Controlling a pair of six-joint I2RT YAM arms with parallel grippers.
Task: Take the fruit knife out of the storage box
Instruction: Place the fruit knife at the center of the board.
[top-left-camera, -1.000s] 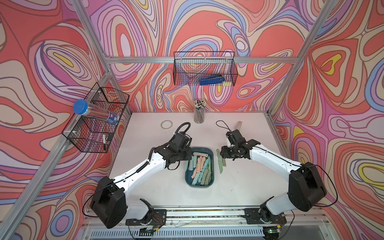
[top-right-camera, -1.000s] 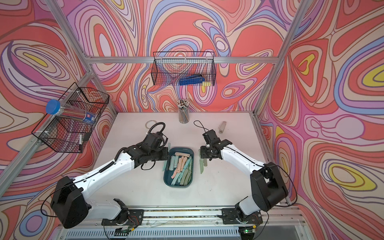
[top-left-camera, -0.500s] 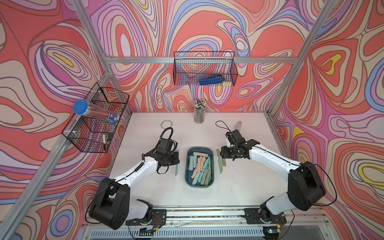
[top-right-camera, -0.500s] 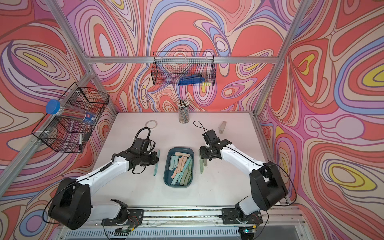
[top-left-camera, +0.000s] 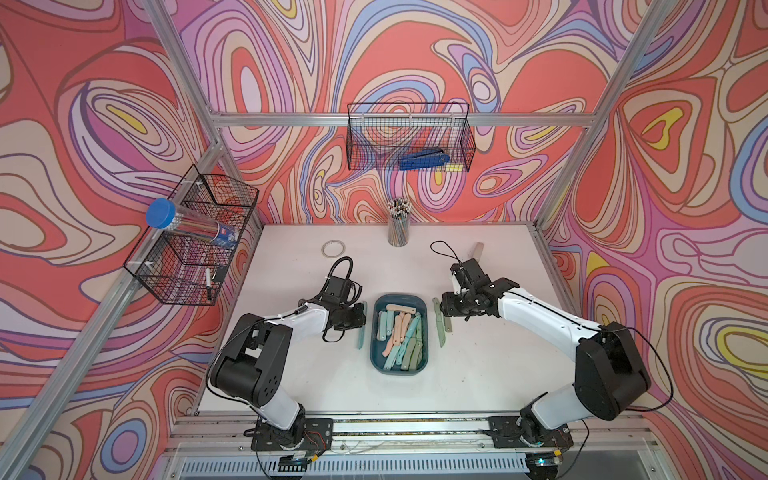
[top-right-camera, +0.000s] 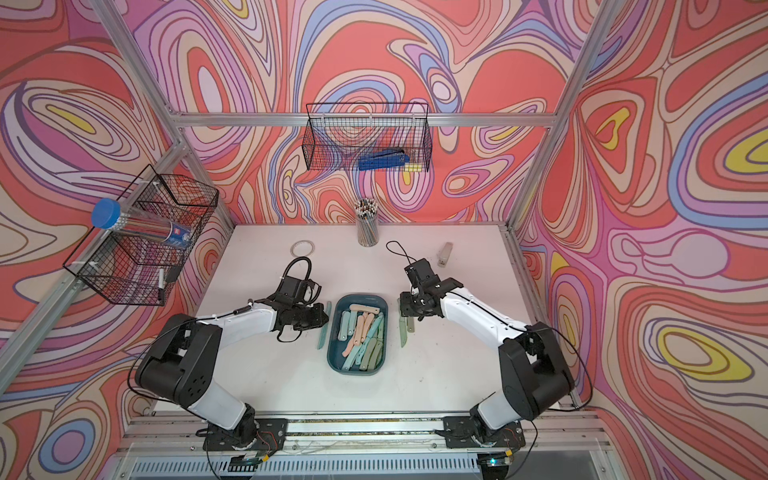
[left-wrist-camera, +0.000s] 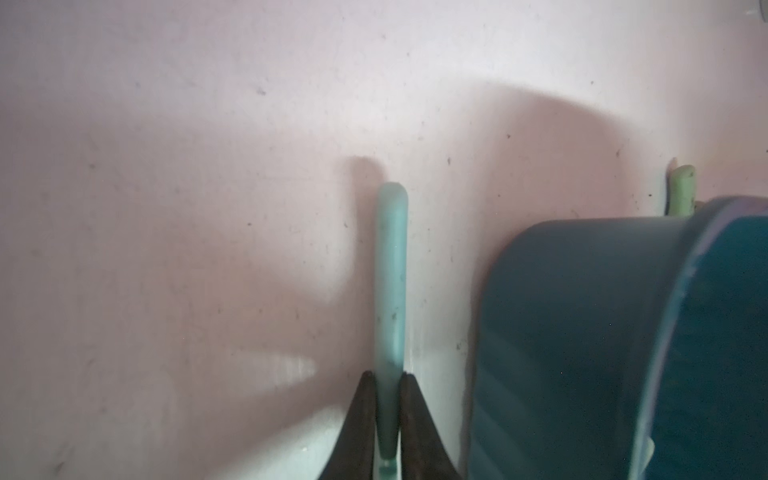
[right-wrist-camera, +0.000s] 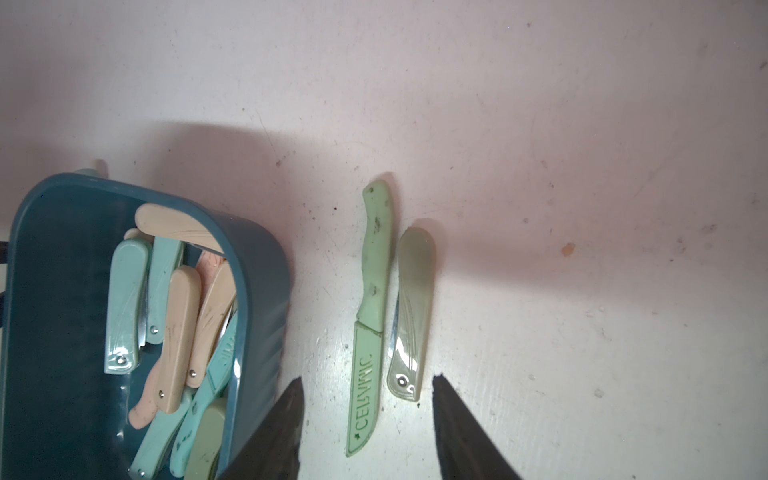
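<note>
Two fingers (left-wrist-camera: 361, 415) of the left hand (left-wrist-camera: 387, 378) are pressed together around the middle of a teal knife (left-wrist-camera: 391, 266), pinching it on its edge. The knife is out of the box (top-left-camera: 373, 332), just beside its wall at 9 o'clock in a top view. It is low over the pale surface (top-left-camera: 478, 374); I cannot tell whether it touches. The right hand (right-wrist-camera: 366, 380) is spread and holds nothing. It hovers over a green sheathed knife (right-wrist-camera: 376, 257) and a green folded knife (right-wrist-camera: 411, 307), which lie side by side at 3 o'clock of the box. A heap of knives (top-left-camera: 401, 336) remains inside.

The step in hand looks like setting down a removed knife. Next, the left hand likely needs to settle it flat, spread its fingers and lift clear without nudging the box.
</note>
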